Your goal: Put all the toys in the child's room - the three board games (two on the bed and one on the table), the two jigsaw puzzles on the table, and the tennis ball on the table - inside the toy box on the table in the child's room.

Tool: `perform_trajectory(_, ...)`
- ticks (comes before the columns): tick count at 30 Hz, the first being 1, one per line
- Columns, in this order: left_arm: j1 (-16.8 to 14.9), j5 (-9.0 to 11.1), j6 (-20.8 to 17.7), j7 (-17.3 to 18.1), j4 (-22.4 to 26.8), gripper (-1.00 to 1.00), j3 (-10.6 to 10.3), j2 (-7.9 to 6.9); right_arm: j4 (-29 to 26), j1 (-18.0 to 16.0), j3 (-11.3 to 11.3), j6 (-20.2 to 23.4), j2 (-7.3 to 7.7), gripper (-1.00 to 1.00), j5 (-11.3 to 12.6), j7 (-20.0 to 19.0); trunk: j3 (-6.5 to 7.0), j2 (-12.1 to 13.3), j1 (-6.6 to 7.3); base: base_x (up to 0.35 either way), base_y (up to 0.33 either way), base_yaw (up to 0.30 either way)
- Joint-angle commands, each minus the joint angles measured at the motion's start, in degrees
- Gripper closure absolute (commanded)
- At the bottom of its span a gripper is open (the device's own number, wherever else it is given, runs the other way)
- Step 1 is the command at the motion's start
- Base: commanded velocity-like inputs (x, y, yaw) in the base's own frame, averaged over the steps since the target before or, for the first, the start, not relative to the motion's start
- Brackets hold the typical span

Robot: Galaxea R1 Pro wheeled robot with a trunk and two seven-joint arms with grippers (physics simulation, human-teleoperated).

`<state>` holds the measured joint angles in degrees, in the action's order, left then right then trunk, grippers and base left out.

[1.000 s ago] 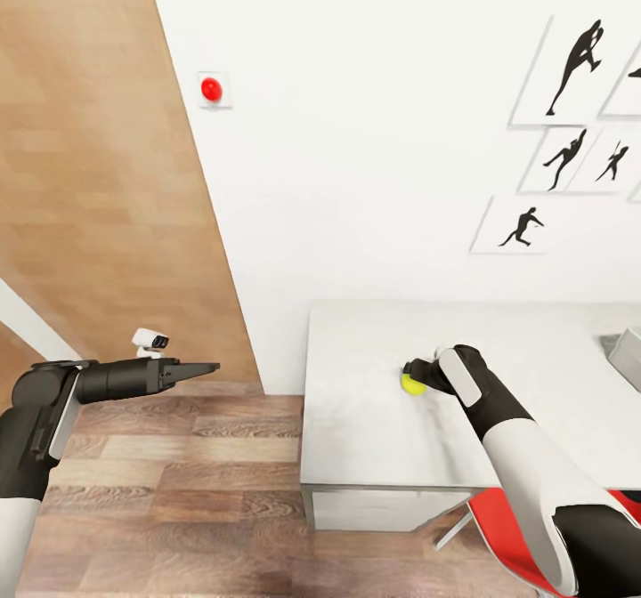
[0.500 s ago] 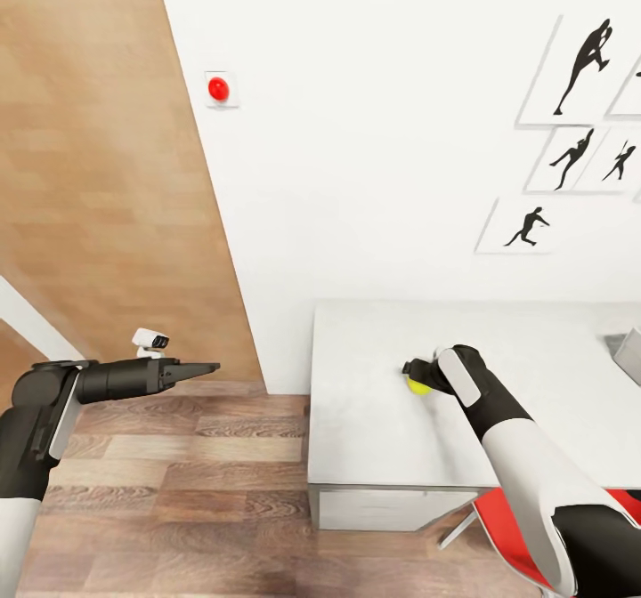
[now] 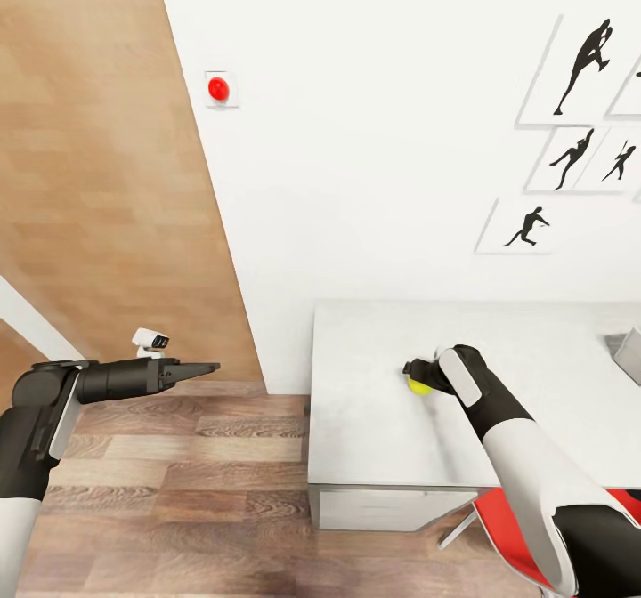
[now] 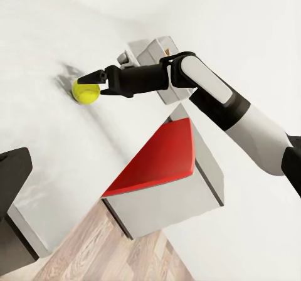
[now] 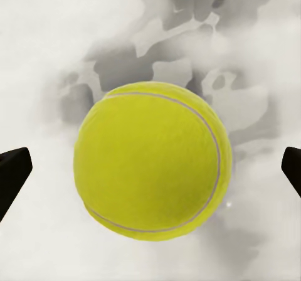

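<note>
The tennis ball [image 5: 152,160] rests on the white table [image 3: 374,438], toward the end nearest the wood-panelled wall [image 3: 98,171], and sits squarely between the spread fingers of the right gripper [image 4: 94,83], which is wide open and has hold of nothing, its tips standing clear of the ball on either side. The ball lies straight ahead along the fingers' line, so closing should be all the grasp needs. The left gripper [image 3: 200,369] hangs over the floor, well away from the table; its fingers look spread wide open and empty, though I cannot tell for sure.
</note>
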<state>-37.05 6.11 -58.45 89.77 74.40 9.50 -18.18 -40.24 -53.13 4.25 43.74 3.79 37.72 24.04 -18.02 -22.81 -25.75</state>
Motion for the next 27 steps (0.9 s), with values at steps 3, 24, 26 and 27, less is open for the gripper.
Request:
perform_trajectory(3, 0.0, 0.0, -0.6, 0.2, 0.0, -1.00, 0.0, -0.02, -0.1, 0.0, 0.3, 0.1, 0.08, 1.00, 0.6, 0.6, -0.10, -0.1, -0.03, 0.000, 0.000, 0.000)
perform_trajectory(24, 0.0, 0.0, -0.6, 0.2, 0.0, -1.00, 0.0, -0.02, -0.1, 0.1, 0.3, 0.0, 0.10, 1.00, 0.6, 0.5, -0.10, -0.1, -0.03, 0.000, 0.000, 0.000)
perform_trajectory(26, 0.0, 0.0, -0.6, 0.2, 0.0, -1.00, 0.0, -0.02, -0.1, 0.1, 0.3, 0.0, 0.09, 1.00, 0.6, 0.5, -0.10, -0.1, -0.03, 0.000, 0.000, 0.000)
perform_trajectory(27, 0.0, 0.0, -0.6, 0.2, 0.0, -1.00, 0.0, -0.02, -0.2, 0.1, 0.3, 0.0, 0.08, 1.00, 0.6, 0.4, -0.10, -0.1, -0.03, 0.000, 0.000, 0.000)
